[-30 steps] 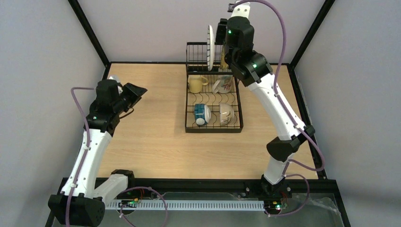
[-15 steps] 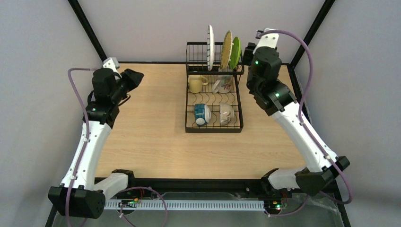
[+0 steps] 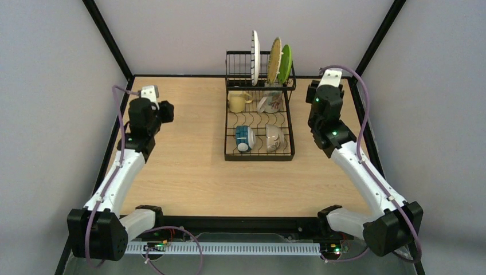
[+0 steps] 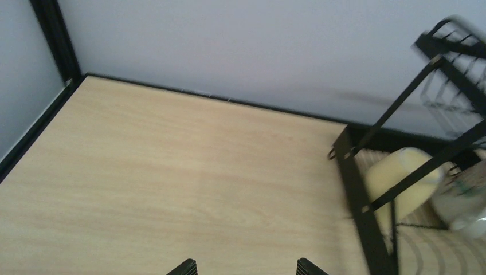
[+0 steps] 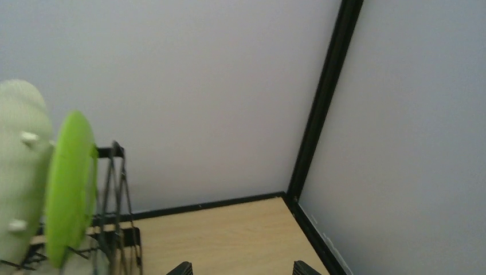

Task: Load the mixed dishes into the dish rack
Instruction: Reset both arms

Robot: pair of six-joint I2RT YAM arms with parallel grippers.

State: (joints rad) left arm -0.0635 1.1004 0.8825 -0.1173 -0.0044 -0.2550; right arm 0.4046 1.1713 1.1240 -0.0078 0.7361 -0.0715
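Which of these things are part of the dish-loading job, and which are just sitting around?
Part of the job: dish rack, black-striped white plate, tan plate, lime green plate, yellow mug, patterned mug, blue bowl, pale bowl.
Just there: table, black frame post.

Withdraws from above the black wire dish rack (image 3: 259,156) to hang beside its right edge, right pincer (image 5: 240,268) spread; swings the left pincer (image 4: 246,267) toward the far wall.
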